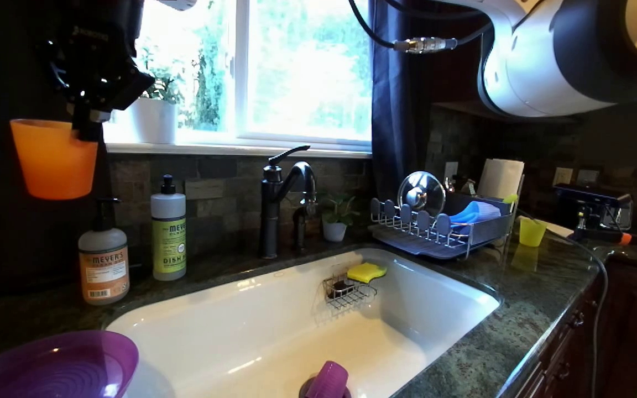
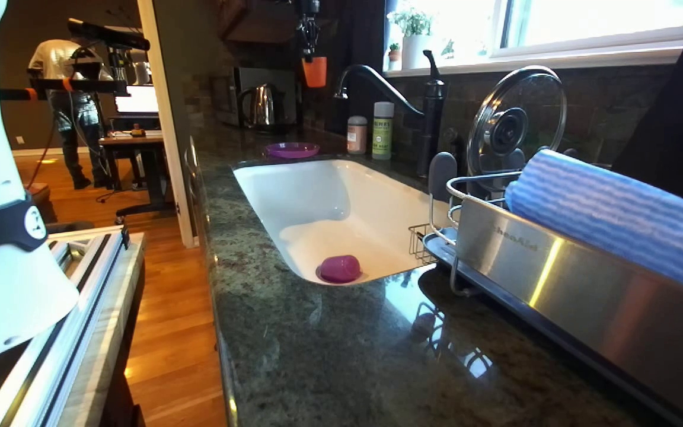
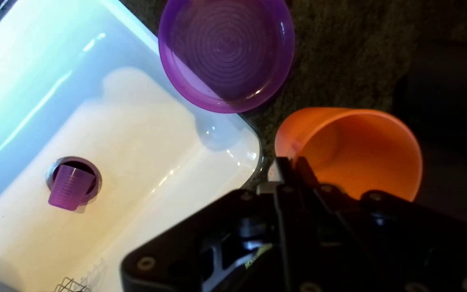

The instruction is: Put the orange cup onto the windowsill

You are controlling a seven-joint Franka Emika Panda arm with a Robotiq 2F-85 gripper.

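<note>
While the gripper (image 3: pixel 293 166) is clenched on its rim, the orange cup (image 1: pixel 53 163) hangs in mid-air, mouth up and leaning slightly. In both exterior views it shows past the end of the sill (image 1: pixel 238 149), apart from it, and higher than the peach soap (image 1: pixel 104 268) and the green soap (image 1: pixel 169 243). On the sill stands a white pot (image 1: pixel 155 122) with a plant (image 1: pixel 161 88). The bowl (image 3: pixel 227 52) sits on the counter (image 2: pixel 312 338) at a corner of the sink (image 3: pixel 136 129); inside the sink, the purple cup (image 3: pixel 71 188) lies tipped over the drain (image 3: pixel 85 165), and a sponge (image 1: pixel 366 272) rests on the wire caddy (image 1: pixel 346 301). The tap (image 1: pixel 270 221) stands between the sink and the wall (image 1: pixel 202 190). A lid (image 2: pixel 506 130) stands upright in the rack (image 2: pixel 584 296), and the yellow cup (image 1: pixel 532 232) is on the counter near it. A person (image 2: pixel 69 95) stands in the background.
</note>
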